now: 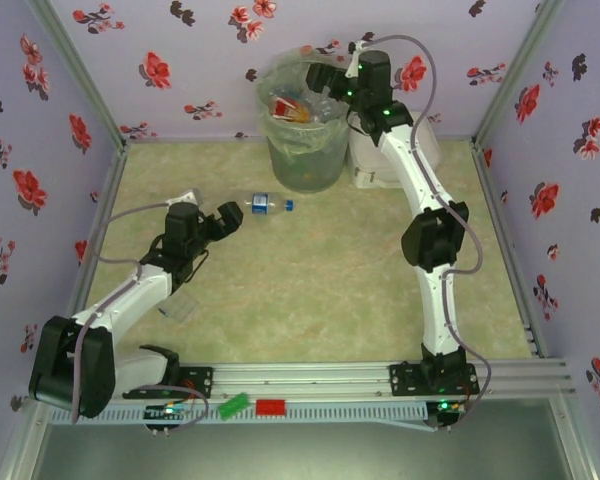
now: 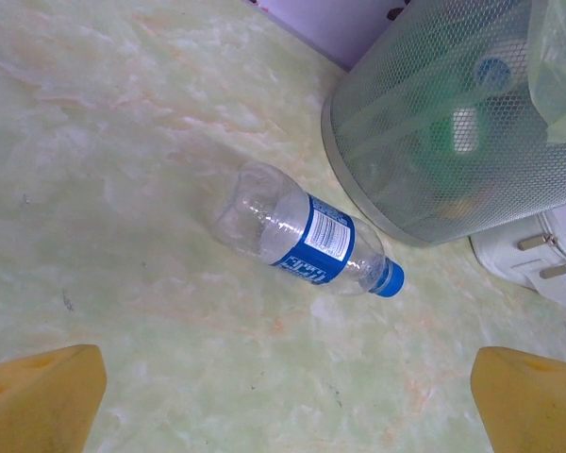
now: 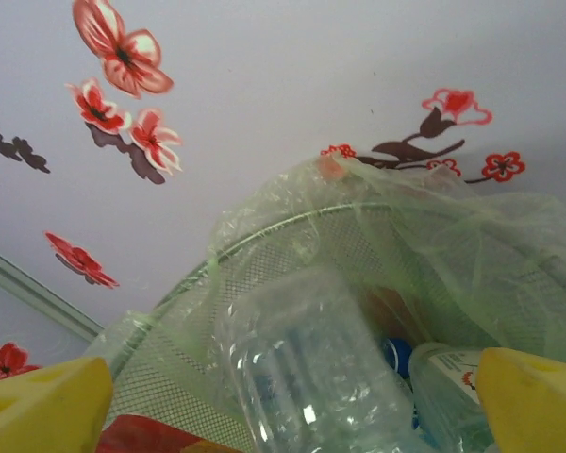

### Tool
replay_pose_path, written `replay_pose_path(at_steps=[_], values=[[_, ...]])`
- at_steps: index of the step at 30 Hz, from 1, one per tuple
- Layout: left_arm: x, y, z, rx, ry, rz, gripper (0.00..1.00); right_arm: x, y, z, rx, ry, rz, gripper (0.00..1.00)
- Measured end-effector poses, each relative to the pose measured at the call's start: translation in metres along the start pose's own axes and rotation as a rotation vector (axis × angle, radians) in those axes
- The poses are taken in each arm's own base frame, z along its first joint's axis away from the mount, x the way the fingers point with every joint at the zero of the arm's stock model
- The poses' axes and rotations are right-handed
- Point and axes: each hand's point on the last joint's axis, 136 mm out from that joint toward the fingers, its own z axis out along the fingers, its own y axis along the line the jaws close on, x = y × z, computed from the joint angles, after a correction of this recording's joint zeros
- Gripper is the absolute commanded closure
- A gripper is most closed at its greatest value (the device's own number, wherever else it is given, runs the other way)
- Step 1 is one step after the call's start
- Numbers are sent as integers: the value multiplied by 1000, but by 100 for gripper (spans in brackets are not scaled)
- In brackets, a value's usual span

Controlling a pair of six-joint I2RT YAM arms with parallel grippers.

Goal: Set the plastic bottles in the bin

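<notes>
One clear plastic bottle [image 1: 269,206] with a blue label and blue cap lies on its side on the table, just left of the bin [image 1: 305,135]. My left gripper [image 1: 227,221] hovers open a little short of the bottle [image 2: 305,237], its yellow fingertips [image 2: 40,396] spread wide. My right gripper [image 1: 327,80] is open above the bin's bag-lined rim [image 3: 358,222]. A clear bottle [image 3: 311,368] lies loose between and below its fingers, inside the bin. Other bottles lie in the bin, beside them a red-orange packet.
A flat white box [image 1: 382,165] sits right of the bin, against the back wall. Floral walls close in three sides. A small clear plastic piece [image 1: 180,305] lies beside the left arm. Red and green tags [image 1: 270,407] sit on the front rail.
</notes>
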Motion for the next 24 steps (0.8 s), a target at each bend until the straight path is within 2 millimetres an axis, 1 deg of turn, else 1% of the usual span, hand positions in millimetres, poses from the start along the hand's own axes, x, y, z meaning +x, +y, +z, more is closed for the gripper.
replay_pose_path(at_steps=[2,5,8,10,12,14,16,18,22,24], values=[[1,1,1,-2,2,-18,0,-6,5,-8,-2,-4,-13,0],[4,3,4,-11,12,-50,0,-16,15,-29,-3,-4,-34,0],[11,10,11,-34,35,-97,0,-24,26,-65,-2,-6,-56,0],[18,14,18,-51,53,-137,0,-24,33,-95,-4,-11,-70,0],[24,16,25,-69,66,-176,0,-20,36,-120,-1,-19,-83,0],[28,16,32,-84,74,-213,0,-9,35,-142,7,-24,-96,0],[31,12,41,-100,75,-253,0,12,26,-161,32,-10,-99,1],[30,5,51,-111,73,-291,0,39,14,-173,62,17,-99,0],[25,-5,72,-158,60,-386,0,105,-21,-188,149,111,-87,0],[22,-7,82,-204,60,-446,0,133,-38,-195,193,156,-82,0]])
